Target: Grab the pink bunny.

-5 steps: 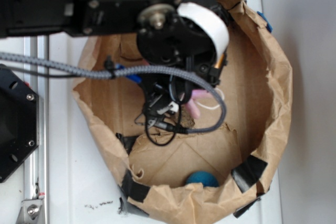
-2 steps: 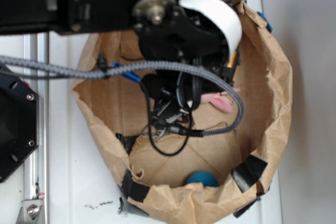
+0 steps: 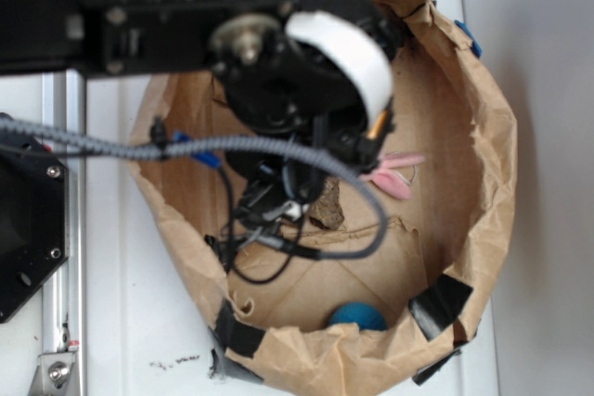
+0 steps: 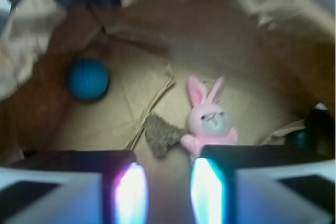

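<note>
Inside the paper bag (image 4: 294,19), the pink bunny (image 4: 208,121) lies face-up just beyond the right finger of the spread, empty gripper (image 4: 169,190), ears pointing away, slightly right of the gap between the fingers.

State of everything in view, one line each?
Gripper: open, nothing between the fingers, above the bag floor.
Bunny: lying on the bag floor, face up, ungrasped, just beyond the right finger.
Ball: resting on the floor near the bag wall.
Paper bag: open, rim rolled down and taped.
Brown scrap: lying beside the bunny.
</note>
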Robot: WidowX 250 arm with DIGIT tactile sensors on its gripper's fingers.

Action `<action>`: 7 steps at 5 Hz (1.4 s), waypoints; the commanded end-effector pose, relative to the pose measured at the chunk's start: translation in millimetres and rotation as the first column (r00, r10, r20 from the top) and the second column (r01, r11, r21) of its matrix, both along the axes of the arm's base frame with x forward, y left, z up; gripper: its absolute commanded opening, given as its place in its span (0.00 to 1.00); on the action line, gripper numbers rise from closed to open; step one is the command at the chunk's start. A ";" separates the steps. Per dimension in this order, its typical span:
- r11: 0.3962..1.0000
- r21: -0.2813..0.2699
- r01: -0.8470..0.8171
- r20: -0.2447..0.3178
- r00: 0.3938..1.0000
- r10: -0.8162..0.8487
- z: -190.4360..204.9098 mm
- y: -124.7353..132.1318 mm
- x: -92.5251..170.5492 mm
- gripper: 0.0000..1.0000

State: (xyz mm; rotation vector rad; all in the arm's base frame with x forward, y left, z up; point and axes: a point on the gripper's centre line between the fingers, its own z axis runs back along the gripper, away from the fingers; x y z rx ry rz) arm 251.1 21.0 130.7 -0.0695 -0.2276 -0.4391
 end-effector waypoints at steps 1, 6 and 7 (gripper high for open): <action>0.995 0.050 0.092 0.028 0.995 -0.093 -16.8 17.7 -3.5 1.00; 0.973 0.043 0.225 -0.098 0.971 -0.220 -52.4 41.5 12.3 1.00; 0.970 0.066 0.233 -0.112 0.968 -0.225 -61.6 47.7 10.9 1.00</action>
